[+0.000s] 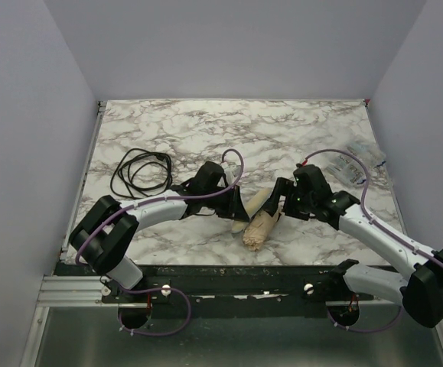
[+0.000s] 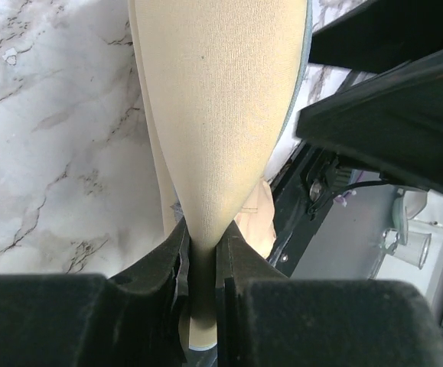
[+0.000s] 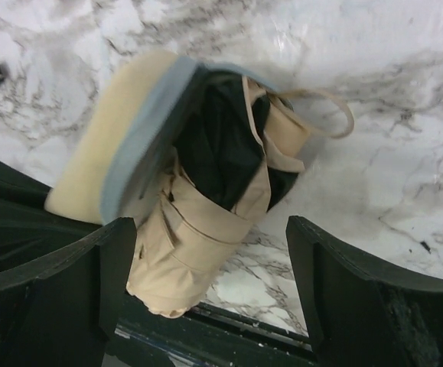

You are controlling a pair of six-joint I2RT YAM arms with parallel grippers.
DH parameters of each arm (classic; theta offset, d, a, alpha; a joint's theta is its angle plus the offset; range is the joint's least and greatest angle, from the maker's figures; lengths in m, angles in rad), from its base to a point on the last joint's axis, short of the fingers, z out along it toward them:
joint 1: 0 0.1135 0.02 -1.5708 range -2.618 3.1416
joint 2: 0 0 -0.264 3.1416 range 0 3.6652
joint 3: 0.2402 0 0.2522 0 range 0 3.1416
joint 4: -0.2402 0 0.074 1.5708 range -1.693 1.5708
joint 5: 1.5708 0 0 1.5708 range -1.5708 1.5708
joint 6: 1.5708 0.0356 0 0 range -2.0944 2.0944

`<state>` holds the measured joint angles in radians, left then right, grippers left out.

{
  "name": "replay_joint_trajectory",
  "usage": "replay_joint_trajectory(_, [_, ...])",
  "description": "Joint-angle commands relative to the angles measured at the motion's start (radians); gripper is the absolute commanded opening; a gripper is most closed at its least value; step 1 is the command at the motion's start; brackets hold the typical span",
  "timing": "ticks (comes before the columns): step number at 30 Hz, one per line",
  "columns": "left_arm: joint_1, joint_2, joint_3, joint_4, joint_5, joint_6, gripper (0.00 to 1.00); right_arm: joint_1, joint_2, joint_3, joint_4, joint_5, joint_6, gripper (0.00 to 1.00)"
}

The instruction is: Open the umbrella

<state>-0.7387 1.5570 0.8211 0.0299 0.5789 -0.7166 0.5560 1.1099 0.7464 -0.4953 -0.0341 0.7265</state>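
Observation:
The umbrella [image 1: 259, 228] is folded, tan fabric with a black underside, and lies near the table's front edge, partly inside a pale oval hard case [image 1: 256, 202]. My left gripper [image 1: 235, 208] is shut on the thin edge of the case [image 2: 221, 92]; a bit of tan umbrella fabric [image 2: 256, 223] shows behind it. My right gripper [image 1: 284, 203] is open, its jaws wide apart on either side of the umbrella [image 3: 198, 229] without touching it. The wrist loop [image 3: 330, 107] lies on the marble. The case's open half [image 3: 118, 149] covers the umbrella's left side. The shaft is hidden.
A coiled black cable [image 1: 139, 172] lies at the left of the marble table [image 1: 206, 130]. A clear plastic packet [image 1: 356, 164] lies at the right edge. The umbrella's end stops just short of the black front rail [image 3: 229, 332]. Purple walls enclose three sides.

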Motion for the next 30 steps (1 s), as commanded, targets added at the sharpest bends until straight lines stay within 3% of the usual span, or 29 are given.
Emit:
replay_joint_trajectory(1, [0.012,-0.02,-0.017,0.096,0.061,-0.048,0.0,0.001,0.007,-0.086,0.053,-0.1,0.083,0.86])
replay_joint_trajectory(12, [0.022,-0.021,-0.043,0.161,0.091,-0.079,0.0,0.002,0.092,-0.191,0.29,-0.236,0.208,0.84])
replay_joint_trajectory(18, [0.021,-0.038,-0.051,0.174,0.1,-0.075,0.0,0.002,0.162,-0.21,0.339,-0.26,0.217,0.7])
replay_joint_trajectory(25, [0.021,-0.054,-0.026,0.1,0.067,-0.035,0.0,0.001,0.119,-0.164,0.23,-0.175,0.176,0.4])
replay_joint_trajectory(30, [0.059,-0.084,0.023,-0.053,-0.008,0.023,0.0,0.002,0.06,-0.066,0.068,-0.038,0.09,0.38])
